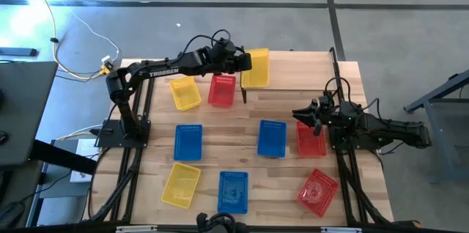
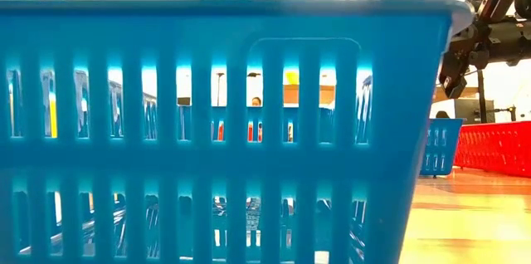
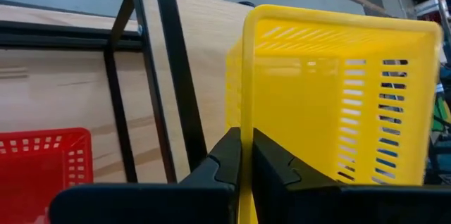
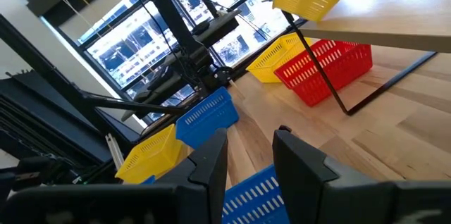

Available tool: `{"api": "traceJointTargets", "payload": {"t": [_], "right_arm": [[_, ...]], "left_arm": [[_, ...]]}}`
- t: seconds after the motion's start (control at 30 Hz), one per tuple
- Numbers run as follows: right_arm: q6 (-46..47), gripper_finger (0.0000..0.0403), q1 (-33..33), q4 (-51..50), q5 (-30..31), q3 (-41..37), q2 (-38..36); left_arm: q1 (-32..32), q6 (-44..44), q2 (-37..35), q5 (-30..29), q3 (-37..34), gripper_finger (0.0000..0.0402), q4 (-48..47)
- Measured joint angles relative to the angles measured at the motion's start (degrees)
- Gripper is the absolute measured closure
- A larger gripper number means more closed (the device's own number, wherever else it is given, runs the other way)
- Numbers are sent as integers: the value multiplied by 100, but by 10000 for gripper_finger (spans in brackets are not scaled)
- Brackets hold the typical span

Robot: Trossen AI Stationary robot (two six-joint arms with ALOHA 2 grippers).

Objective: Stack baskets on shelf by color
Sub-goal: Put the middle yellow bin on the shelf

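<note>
While the left pincer [image 3: 246,155] grips a yellow basket [image 3: 331,97] over the shelf [image 1: 308,72], the right pincer [image 4: 250,155] gapes empty.

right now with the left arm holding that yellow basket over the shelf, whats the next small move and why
Probably lower it and let go. The left gripper is shut on the yellow basket's rim, and the basket hangs over the shelf's left end, with no other basket on the plank.

blue basket [image 2: 224,131] filling low view, hiding table; person behind slots indistinct
</note>
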Motion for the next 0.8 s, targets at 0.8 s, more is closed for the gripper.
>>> {"api": "traceJointTargets", "payload": {"t": [0.8], "right_arm": [[252, 302, 2, 0, -74, 0, 0]], "left_arm": [[0, 33, -2, 35, 0, 348, 202]]}}
